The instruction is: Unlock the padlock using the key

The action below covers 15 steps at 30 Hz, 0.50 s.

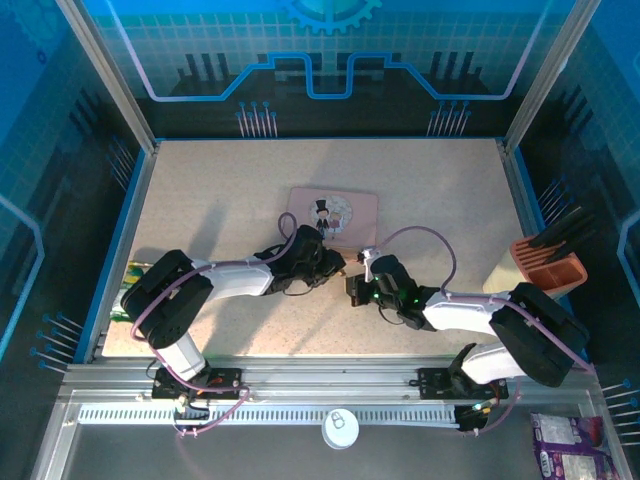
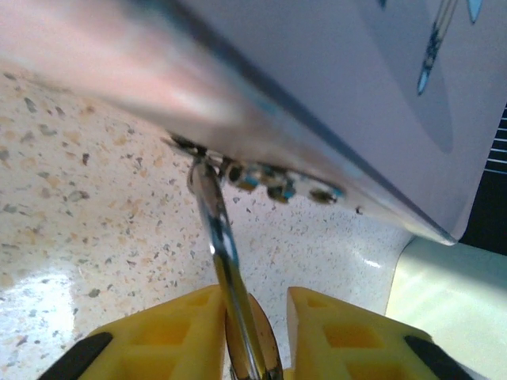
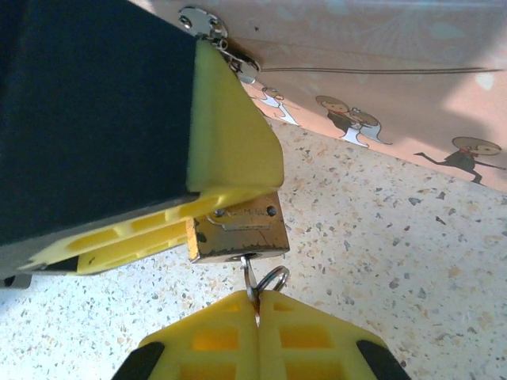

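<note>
**A:** Closest in, from the right wrist: right gripper (image 3: 257, 305) pinched tight on the key (image 3: 251, 275), no gap left between the yellow fingertips.

**B:** Gripped at the tail end, presumably to leave the blade free for turning?

**A:** Looks so. Blade up against the underside of the padlock (image 3: 239, 233), apparently in the keyhole; hard to say how deep.

**B:** And the brass body itself?

**A:** Between the fingers of the left gripper (image 2: 253, 309), which are a little apart and opening. Probably there to brace it against the twist.

**B:** Beyond that?

**A:** Silver shackle (image 2: 218, 229) running up from the body to the hasp (image 3: 202, 20) on the pink tin (image 3: 380, 47). Hooked through there, so no carrying the lock elsewhere; hence both arms meeting just at the tin's near edge, mid-table (image 1: 220, 190).

**B:** Shackle sprung yet?

**A:** Cannot tell from here. Judged not yet turned.
</note>
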Tool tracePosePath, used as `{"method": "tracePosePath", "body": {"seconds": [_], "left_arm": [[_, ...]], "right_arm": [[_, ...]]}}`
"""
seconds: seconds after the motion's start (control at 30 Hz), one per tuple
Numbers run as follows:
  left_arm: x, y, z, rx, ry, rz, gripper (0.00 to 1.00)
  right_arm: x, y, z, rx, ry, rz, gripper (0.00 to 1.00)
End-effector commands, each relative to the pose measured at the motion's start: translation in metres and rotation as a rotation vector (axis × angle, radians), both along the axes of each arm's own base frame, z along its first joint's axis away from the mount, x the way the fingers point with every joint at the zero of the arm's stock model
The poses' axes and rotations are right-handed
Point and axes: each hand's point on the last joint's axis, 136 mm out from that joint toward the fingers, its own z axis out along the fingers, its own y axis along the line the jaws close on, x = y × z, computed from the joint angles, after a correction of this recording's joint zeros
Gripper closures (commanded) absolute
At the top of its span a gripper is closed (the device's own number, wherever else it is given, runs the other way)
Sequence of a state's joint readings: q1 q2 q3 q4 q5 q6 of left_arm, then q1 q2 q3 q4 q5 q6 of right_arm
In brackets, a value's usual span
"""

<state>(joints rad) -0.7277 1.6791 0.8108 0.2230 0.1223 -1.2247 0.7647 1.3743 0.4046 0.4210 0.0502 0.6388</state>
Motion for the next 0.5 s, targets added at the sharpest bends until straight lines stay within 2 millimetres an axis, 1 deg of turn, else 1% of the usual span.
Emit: {"method": "tracePosePath", "body": {"seconds": [0.0, 0.3, 0.47], "left_arm": [[-0.001, -0.023, 0.035, -0.093, -0.062, -0.072, 0.71], [0.002, -0.009, 0.032, -0.058, -0.068, -0.048, 0.63], [0.002, 0.003, 0.031, -0.012, -0.077, -0.038, 0.56]], "right_arm": [[0.005, -0.001, 0.008, 0.057, -0.005, -0.034, 1.0], [0.003, -0.002, 0.007, 0.08, 0.014, -0.044, 1.0], [0.001, -0.003, 0.003, 0.09, 0.04, -0.061, 1.0]]}}
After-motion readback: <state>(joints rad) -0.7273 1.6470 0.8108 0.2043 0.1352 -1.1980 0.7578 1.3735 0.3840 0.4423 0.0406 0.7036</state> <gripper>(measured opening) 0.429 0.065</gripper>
